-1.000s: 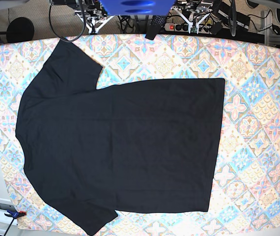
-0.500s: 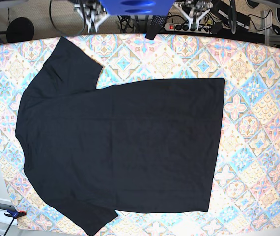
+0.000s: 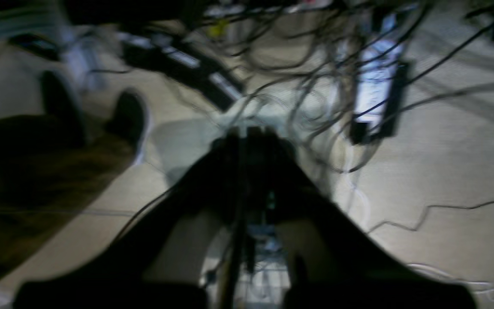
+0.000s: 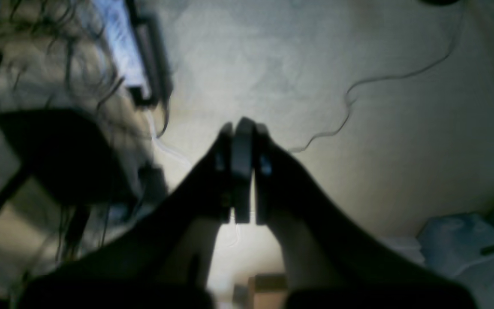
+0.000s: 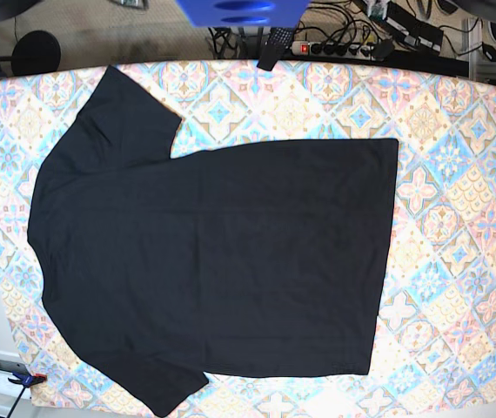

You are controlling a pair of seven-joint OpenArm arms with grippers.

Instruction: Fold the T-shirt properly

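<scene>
Both claws (shut) hang off T-shirt (image 5: pixel 209 257).

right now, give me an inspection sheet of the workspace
surface: table under a patterned cloth in tile print, clamps at its left edge
job's things: black T-shirt lies flat and unfolded, neck end left, hem right, both sleeves spread
clutter: nothing seen on the table
grippers: left end effector shut, right end effector shut, both empty, over the floor, off the table
cables: power strip and loose cables behind the table
surroundings: pale floor, a person's shoes in the left wrist view
</scene>
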